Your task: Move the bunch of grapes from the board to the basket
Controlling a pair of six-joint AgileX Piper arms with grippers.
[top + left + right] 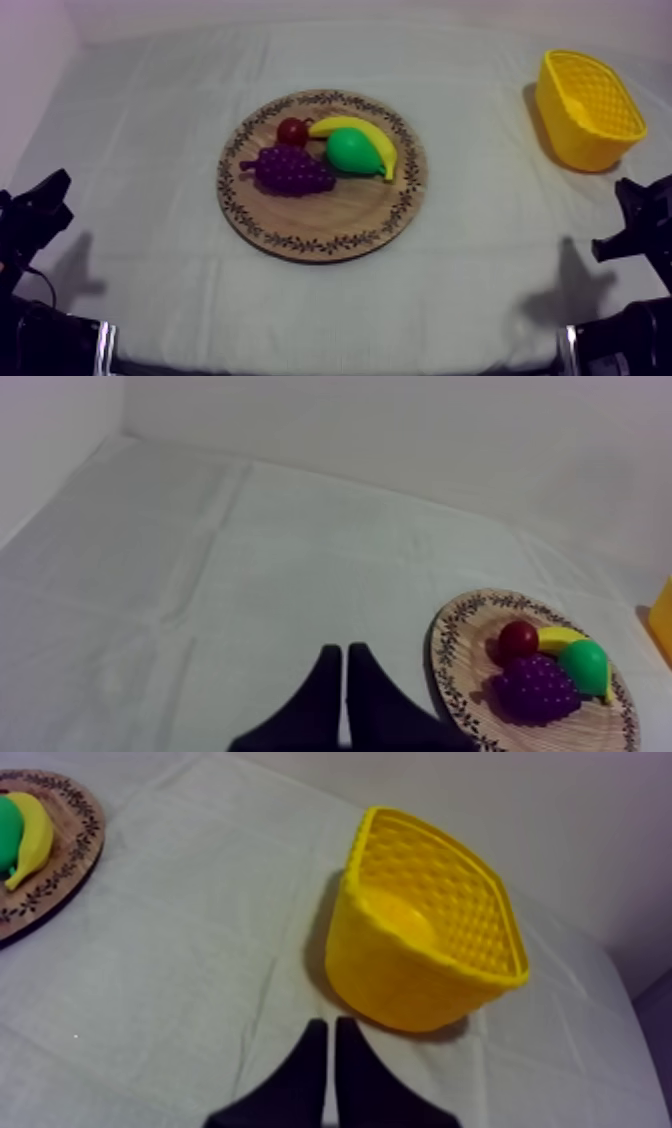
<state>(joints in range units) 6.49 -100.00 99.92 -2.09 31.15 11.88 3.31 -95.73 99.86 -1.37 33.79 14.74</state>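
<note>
Pressed together on nothing, the fingers of my left gripper [343,648] and right gripper [328,1022] are idling at the frame's left and right edges, no grasp begun, while the bunch of grapes [290,170] is lying mid-frame on the wooden board [330,235], well apart from the yellow basket [575,140] at upper right.

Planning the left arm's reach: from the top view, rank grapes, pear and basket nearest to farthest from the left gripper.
From the left gripper:
1. bunch of grapes, left on the board
2. pear, right of the grapes
3. yellow basket, at the far right
</note>
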